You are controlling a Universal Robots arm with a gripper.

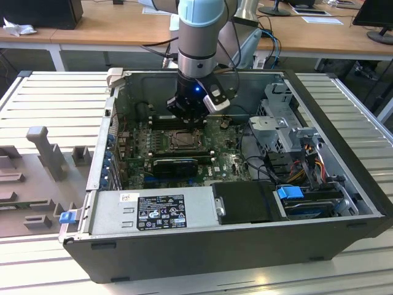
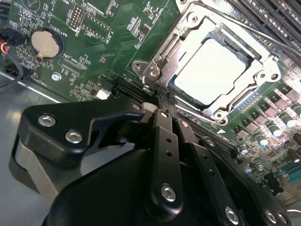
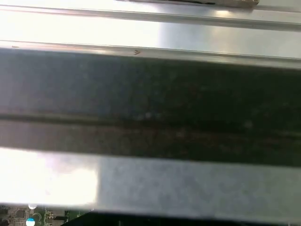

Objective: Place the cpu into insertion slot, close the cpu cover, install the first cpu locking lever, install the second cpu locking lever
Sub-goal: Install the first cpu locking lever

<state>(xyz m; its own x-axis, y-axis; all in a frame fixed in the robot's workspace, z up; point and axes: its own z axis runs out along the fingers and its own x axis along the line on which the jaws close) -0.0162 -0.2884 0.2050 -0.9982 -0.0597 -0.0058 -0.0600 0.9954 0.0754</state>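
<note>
The computer case (image 1: 202, 246) lies on its side, open side up, on a workbench of pale grey ribbed metal slats (image 1: 58, 98) that reach past it towards both the exterior view's left and right. On those slats, right beside the case towards the exterior view's left, sits a cluster of grey moulded fixture blocks (image 1: 38, 161), 1 of them an upright post with a wider head. Behind the bench stand wooden desks (image 1: 104, 27). The nearer desk carries a dark box (image 1: 43, 12) and a crumpled white scrap (image 1: 17, 27); the further desk holds papers (image 1: 322, 19) and 2 monitor feet (image 1: 274, 9).
</note>
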